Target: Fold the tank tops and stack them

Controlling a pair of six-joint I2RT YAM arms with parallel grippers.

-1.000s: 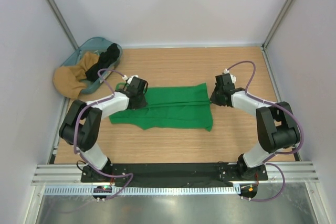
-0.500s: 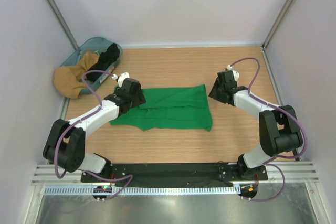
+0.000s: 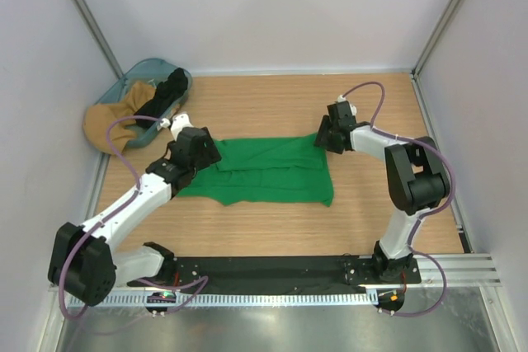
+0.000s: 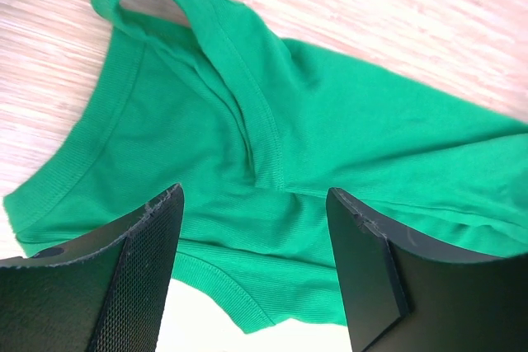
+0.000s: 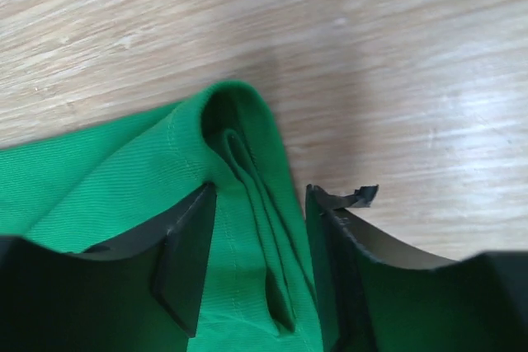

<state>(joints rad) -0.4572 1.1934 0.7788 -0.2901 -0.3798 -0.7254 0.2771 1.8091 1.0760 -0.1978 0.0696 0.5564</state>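
Note:
The green tank top lies folded lengthwise on the wooden table, its straps toward the left. Over its strap end hovers my left gripper, open, with green fabric showing below the empty jaws. My right gripper is at the garment's far right corner. It is open too, and the folded corner lies loose between its fingers. The black tank top is crumpled in the basket at the back left.
A teal basket sits in the back left corner, with a tan cloth spilling over its near side. White walls and metal posts close the table on three sides. Bare wood surrounds the green garment.
Both grippers have gone from shut to open and let go of the green tank top. The left arm has stretched out farther left, and the right gripper has shifted back and leftward to the corner.

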